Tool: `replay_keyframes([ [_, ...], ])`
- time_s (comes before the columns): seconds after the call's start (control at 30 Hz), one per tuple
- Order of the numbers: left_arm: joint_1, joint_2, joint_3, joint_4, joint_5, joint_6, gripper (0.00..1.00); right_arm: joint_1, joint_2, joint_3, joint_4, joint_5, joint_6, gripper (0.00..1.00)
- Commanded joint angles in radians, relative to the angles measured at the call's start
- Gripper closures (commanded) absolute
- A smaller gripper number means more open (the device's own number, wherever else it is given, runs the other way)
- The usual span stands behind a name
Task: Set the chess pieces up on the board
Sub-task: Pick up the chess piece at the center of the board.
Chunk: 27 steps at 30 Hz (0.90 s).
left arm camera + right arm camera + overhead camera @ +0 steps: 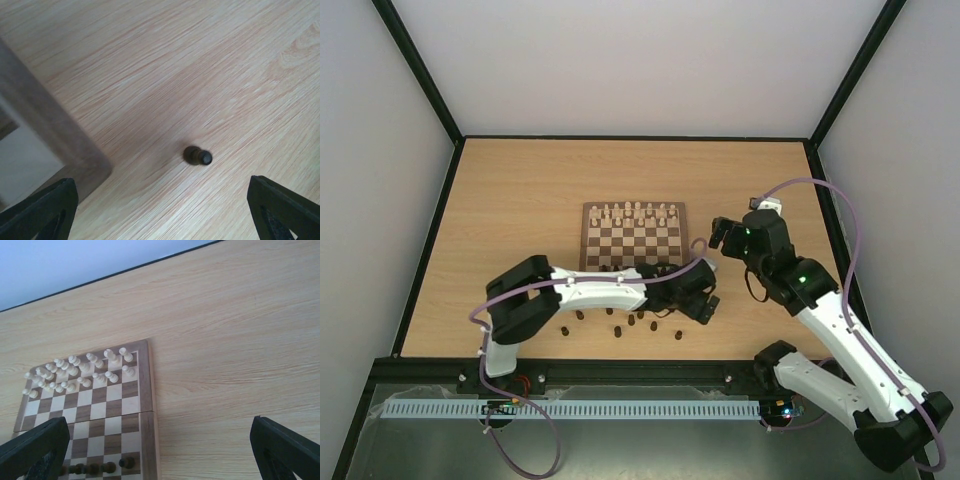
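Describer: Black fingertips (pixel 45 212) of the left end effector (pixel 162 215) fill the bottom corners of its wrist view. They are spread wide with nothing between them. Just beyond them we see a single dark piece (pixel 198 156) on the bare table (pixel 225 60). It seems to stand upright, near the rounded corner of the board (pixel 75 145) but apart from it.

Asker: Why does that arm hang there?

Describer: We judge it is lining up over the piece so the spread fingers can come down on either side of it. The piece sits a little right of centre between them, so a small shift may be needed first.

Asker: Where are the other pieces?

Describer: From overhead, most of the dark chess pieces (pixel 617 331) lie scattered on the table between the board's near edge and the arm bases. The right wrist view shows a short line of placed dark pieces (pixel 95 468) standing on squares toward the board's near edge. The cream-white pieces (pixel 635 212) fill the two far rows.

Asker: And the right arm?

Describer: The right end effector (pixel 725 232) hovers just off the board's right side, raised above the table. It too is spread wide and empty. We take it to be holding clear so that the left arm, stretched along the board's near edge, has room to work. The task looks early to us, with most of the dark pieces off the board.
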Motion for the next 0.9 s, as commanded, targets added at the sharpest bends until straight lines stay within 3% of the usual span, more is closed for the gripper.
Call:
replay_keyframes([
  [0.0, -0.024, 0.079, 0.091, -0.023, 0.028, 0.038, 0.06, -0.004, -0.032, 0.042, -0.1, -0.022, -0.03, 0.0],
  [0.43, -0.051, 0.238, 0.236, -0.088, -0.022, 0.048, 0.39, -0.004, -0.067, 0.032, -0.111, -0.042, -0.059, 0.02],
  [0.87, -0.052, 0.258, 0.236, -0.1, -0.039, 0.045, 0.72, -0.004, -0.079, 0.013, -0.104, -0.049, -0.059, 0.03],
])
